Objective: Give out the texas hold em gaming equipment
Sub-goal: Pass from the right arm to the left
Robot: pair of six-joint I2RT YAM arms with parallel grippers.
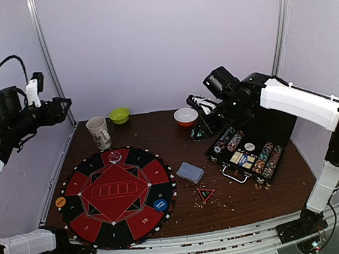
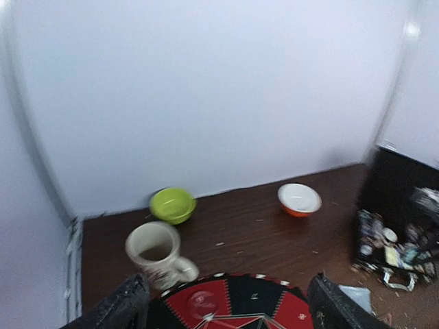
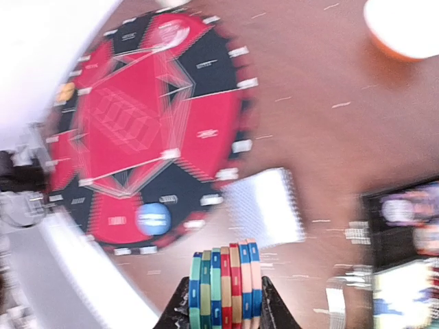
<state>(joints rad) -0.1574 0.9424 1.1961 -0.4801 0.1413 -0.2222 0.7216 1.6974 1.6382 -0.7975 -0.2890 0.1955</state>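
- Step in hand: fetching chips. The right gripper (image 3: pixel 225 305) is clamped on a stack of poker chips (image 3: pixel 225 277), held up beside the black case (image 1: pixel 285 130) (more chips fill its rows).
- The left gripper (image 2: pixel 230 308) hangs high, fingers spread, empty.
- Next, probably: carry the stack to the round mat (image 1: pixel 116 193) and set it down level.

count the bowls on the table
2: a green bowl at the back left, just right of the mug, and an orange bowl with a white inside further right, near the open chip case. The right arm might hide another behind it.
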